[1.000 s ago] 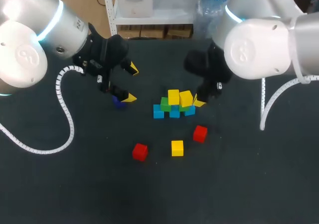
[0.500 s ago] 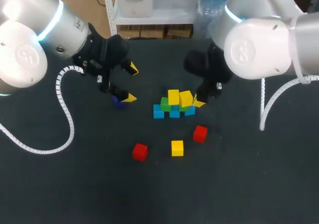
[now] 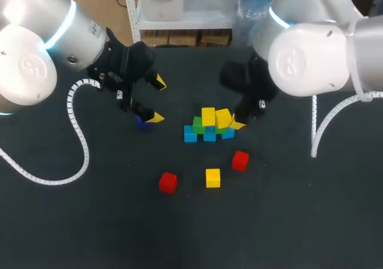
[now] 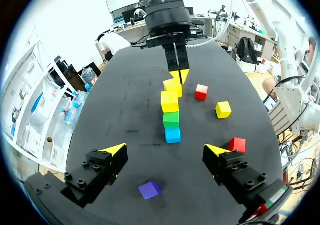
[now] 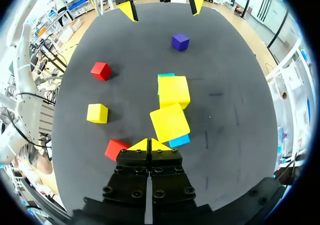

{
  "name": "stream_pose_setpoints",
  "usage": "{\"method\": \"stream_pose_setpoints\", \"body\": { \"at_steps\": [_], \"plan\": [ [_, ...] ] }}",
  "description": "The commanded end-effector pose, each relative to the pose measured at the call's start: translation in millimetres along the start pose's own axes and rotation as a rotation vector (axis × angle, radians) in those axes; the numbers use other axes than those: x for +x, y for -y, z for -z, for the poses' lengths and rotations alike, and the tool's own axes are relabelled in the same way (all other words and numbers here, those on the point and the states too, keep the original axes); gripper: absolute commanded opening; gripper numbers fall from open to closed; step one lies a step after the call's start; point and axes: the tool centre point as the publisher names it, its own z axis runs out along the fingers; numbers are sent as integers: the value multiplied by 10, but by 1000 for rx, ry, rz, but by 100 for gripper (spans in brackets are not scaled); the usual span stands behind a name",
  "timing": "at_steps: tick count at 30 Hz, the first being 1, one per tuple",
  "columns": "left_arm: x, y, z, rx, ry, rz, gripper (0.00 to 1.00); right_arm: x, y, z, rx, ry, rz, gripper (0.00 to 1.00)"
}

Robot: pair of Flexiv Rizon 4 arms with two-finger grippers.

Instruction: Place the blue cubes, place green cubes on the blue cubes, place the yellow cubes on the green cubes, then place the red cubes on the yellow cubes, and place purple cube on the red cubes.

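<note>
The dark table [image 3: 299, 221] carried a small pile at its middle. In the head view, blue cubes [image 3: 190, 136] made the bottom row and green cubes [image 3: 197, 124] sat on them. An upright yellow cube [image 3: 207, 115] and a tilted yellow cube [image 3: 223, 118] topped those. The right gripper [image 3: 238, 124] stood just right of the tilted one, its tips pressed together with nothing between them. The loose yellow cube [image 3: 212, 177] lay nearer than the pile, between two red cubes [image 3: 240, 160]. The left gripper [image 3: 157, 100] hung well to the left, fingers spread wide, over the purple cube [image 3: 142, 123].

In the left wrist view, the purple cube lay on the table under the spread fingers, touched by neither. The pile stood ahead, and the right gripper beyond it.

In the right wrist view, the closed tips sat right beside the tilted yellow cube's lower edge; actual contact could not be told. The loose yellow cube lay off to one side of the fingers, apart from the pile.

By the look of it, straightening the tilted yellow cube with the closed right fingertips was next. That cube lay right beside the right gripper and closer to it than to the left one, so the right arm was better placed.
</note>
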Motion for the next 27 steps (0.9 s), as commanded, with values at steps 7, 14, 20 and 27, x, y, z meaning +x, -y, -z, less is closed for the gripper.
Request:
{"method": "stream_pose_setpoints", "body": {
  "at_steps": [7, 14, 20, 27],
  "plan": [
    [18, 2, 2, -1, 6, -4, 100, -23, -10, -11, -4, 5, 13, 0],
    [18, 2, 2, -1, 6, -4, 100, -25, -21, 12, 1, 12, 18, 0],
    [18, 2, 2, -1, 6, -4, 100, -38, -20, 11, 3, 9, 23, 0],
    [18, 2, 2, -1, 6, -4, 100, -13, -22, 42, 16, 5, 19, 0]
  ]
}}
